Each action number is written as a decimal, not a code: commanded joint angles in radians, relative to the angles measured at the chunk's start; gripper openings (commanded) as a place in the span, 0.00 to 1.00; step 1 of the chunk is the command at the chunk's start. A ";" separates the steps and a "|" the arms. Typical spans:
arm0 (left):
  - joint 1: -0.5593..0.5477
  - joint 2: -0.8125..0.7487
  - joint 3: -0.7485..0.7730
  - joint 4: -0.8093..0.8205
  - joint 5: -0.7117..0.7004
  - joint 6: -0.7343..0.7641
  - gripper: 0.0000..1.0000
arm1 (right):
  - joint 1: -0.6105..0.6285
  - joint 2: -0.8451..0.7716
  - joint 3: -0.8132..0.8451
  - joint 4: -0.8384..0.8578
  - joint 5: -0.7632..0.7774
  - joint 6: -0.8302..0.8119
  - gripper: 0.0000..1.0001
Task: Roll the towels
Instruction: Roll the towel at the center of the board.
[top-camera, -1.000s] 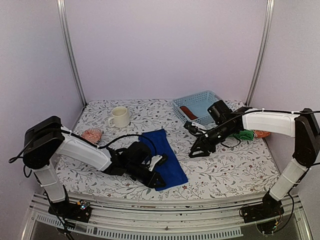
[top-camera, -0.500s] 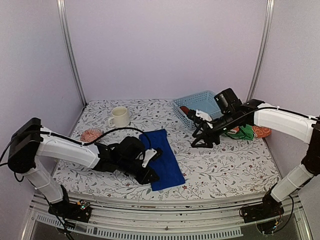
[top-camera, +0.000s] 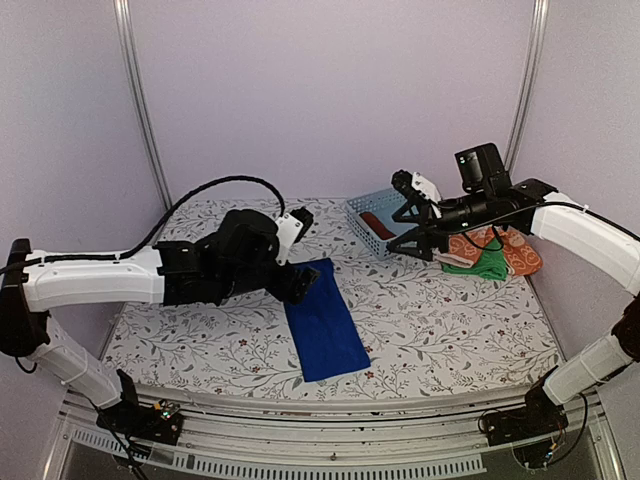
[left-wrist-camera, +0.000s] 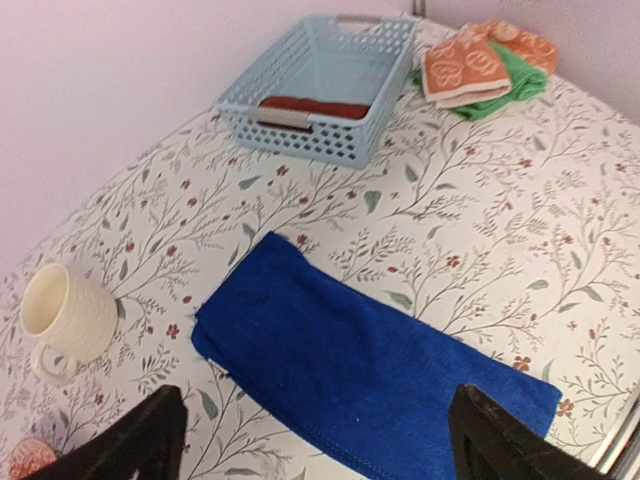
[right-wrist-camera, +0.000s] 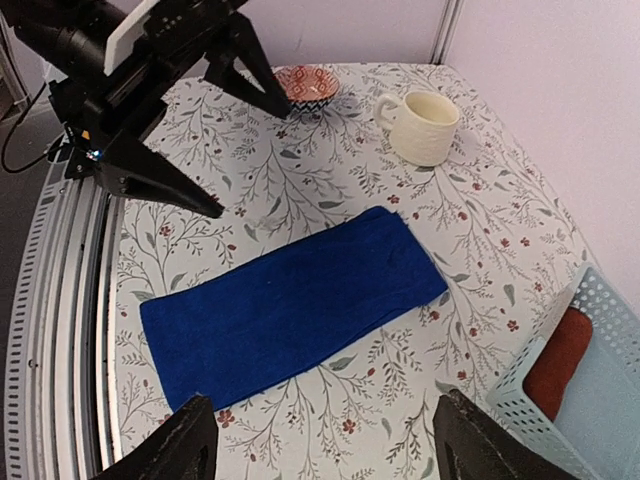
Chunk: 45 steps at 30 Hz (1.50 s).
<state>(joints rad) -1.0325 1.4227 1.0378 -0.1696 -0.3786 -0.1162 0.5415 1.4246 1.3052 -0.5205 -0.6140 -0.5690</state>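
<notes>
- Floral-print tabletop under plain lilac walls, with both arms hanging above it.
- On the left gripper the fingers are spread wide, with nothing between them.
- Ahead of them at 12 o'clock in the left wrist view, the royal-blue towel lies flat and unrolled, its long axis running from 10 to 4 o'clock.
- From above, that towel runs from 11 to 5 o'clock, its far short edge just beside the left fingers.
- The right gripper is likewise wide apart and empty. It is up by the basket, well apart from the blue cloth at its 7 o'clock.
- The left arm looks nearer, and a roll would likely start at that far short edge.
- The rust-brown towel is in the basket, and the orange patterned towel and green towel are at the basket's 3 o'clock.
</notes>
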 joint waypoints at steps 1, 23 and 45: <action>-0.015 0.127 0.123 -0.299 -0.185 -0.098 0.98 | 0.045 0.017 -0.083 -0.094 -0.062 -0.161 0.73; 0.045 -0.099 -0.191 0.047 -0.088 0.086 0.89 | 0.409 0.125 -0.424 0.234 0.255 -0.331 0.55; -0.058 -0.222 -0.496 0.185 0.211 -0.139 0.68 | 0.457 0.361 -0.385 0.282 0.283 -0.293 0.43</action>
<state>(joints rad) -1.0622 1.1831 0.5419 -0.0292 -0.2008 -0.2451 0.9939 1.7424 0.8890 -0.2379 -0.3473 -0.8749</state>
